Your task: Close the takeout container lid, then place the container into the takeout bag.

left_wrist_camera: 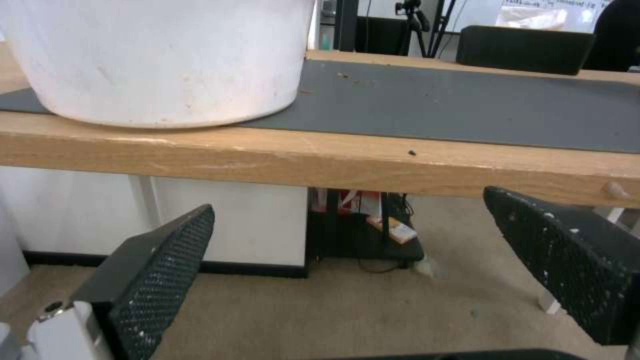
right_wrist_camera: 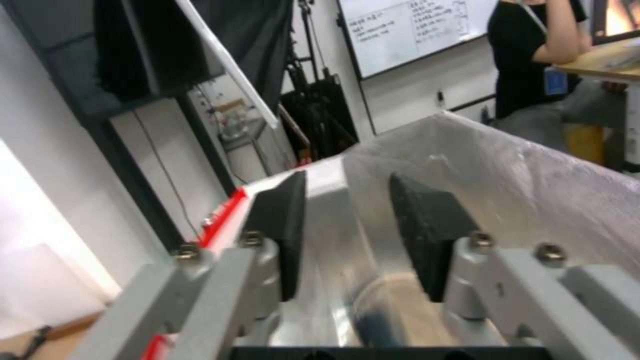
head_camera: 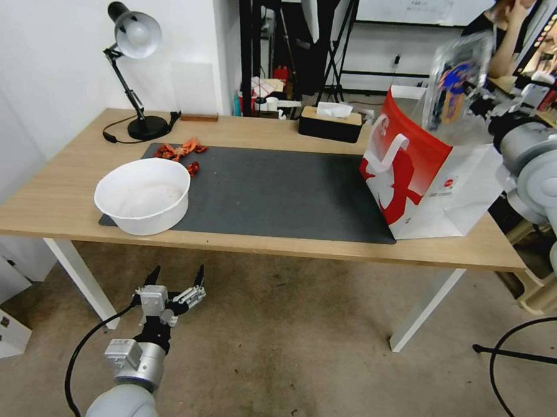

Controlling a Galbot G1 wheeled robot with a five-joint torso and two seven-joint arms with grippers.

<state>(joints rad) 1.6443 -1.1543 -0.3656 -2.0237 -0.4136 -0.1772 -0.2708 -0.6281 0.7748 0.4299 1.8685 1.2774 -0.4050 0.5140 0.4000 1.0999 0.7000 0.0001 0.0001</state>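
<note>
The takeout container (head_camera: 454, 87), clear plastic with dark blue showing through, hangs on edge above the open mouth of the takeout bag (head_camera: 417, 178). The red and white bag stands at the table's right end. My right gripper (head_camera: 480, 108) is opening on the container from the right. In the right wrist view clear plastic (right_wrist_camera: 343, 260) fills the gap between the black pads (right_wrist_camera: 427, 235), with the bag's translucent liner (right_wrist_camera: 533, 190) beyond. I cannot tell the lid from the base. My left gripper (head_camera: 173, 284) hangs open below the table's front edge (left_wrist_camera: 333, 165), holding nothing.
A large white bowl (head_camera: 143, 195) sits at the front left of the dark mat (head_camera: 279, 190), directly above the left gripper. Red wrappers (head_camera: 182, 150), a black desk lamp (head_camera: 135, 39) and a black tissue box (head_camera: 330, 123) stand along the back.
</note>
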